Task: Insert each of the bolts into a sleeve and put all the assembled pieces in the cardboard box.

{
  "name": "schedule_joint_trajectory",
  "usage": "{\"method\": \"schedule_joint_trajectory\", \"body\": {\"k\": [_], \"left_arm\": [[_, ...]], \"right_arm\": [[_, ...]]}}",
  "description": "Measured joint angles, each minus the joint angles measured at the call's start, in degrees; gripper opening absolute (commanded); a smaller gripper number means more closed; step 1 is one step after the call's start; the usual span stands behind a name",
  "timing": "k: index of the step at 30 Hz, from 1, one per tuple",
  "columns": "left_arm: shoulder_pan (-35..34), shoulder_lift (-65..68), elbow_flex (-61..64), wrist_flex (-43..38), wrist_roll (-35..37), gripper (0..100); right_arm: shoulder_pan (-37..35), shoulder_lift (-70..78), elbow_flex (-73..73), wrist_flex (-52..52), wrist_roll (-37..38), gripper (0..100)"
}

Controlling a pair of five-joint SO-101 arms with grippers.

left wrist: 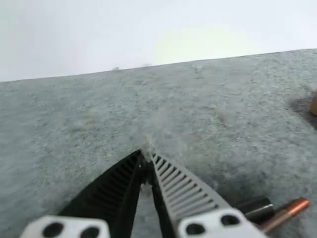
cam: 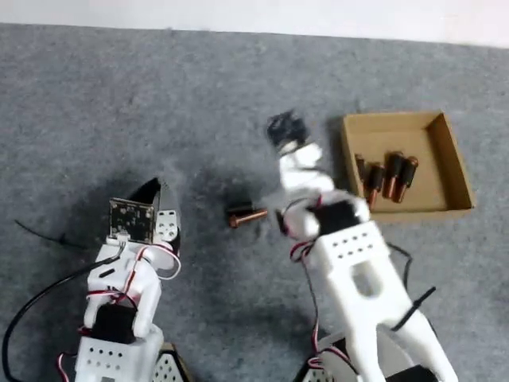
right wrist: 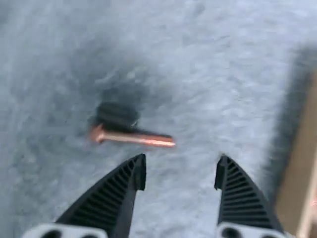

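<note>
Observed: right claw [right wrist: 181, 171] has its jaws wide apart and empty, hanging over the table [cam: 95, 95] just short of the last loose pair. The left claw [left wrist: 147, 159] has its jaws together with nothing between them, near the same pair. The copper bolt [right wrist: 131, 138] lies flat with the dark sleeve [right wrist: 117, 114] touching it beside the head end, not yet joined. The cardboard box [cam: 452, 159] sits well to the side, with at least 3 finished pieces [cam: 390, 177] inside. Judged: 1 assembly pending. Risks: bolt and sleeve touch, so jaws closing on 1 may knock the other and roll it away. Both are round and lie low, so a pinch near the tip could squirt the bolt out. 2 arms working 1 spot could collide. A misaligned insertion could jam or drop the sleeve.
</note>
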Motion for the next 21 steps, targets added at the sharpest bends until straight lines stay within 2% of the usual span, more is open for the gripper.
{"method": "schedule_joint_trajectory", "body": {"k": [7,12,16,21], "left_arm": [[-4.6,0.0,0.0,0.0,0.0,1],[-10.0,0.0,0.0,-4.0,0.0,1],[-11.8,0.0,0.0,-6.7,0.0,1],[-11.8,0.0,0.0,-7.2,0.0,1]], "right_arm": [[-5.9,-0.1,4.6,-4.4,0.8,20.2],[-6.7,0.9,4.6,-4.4,5.9,20.2],[-6.8,8.2,2.2,-4.4,10.2,20.2],[-6.8,20.7,-5.4,-4.4,11.3,20.2]]}}
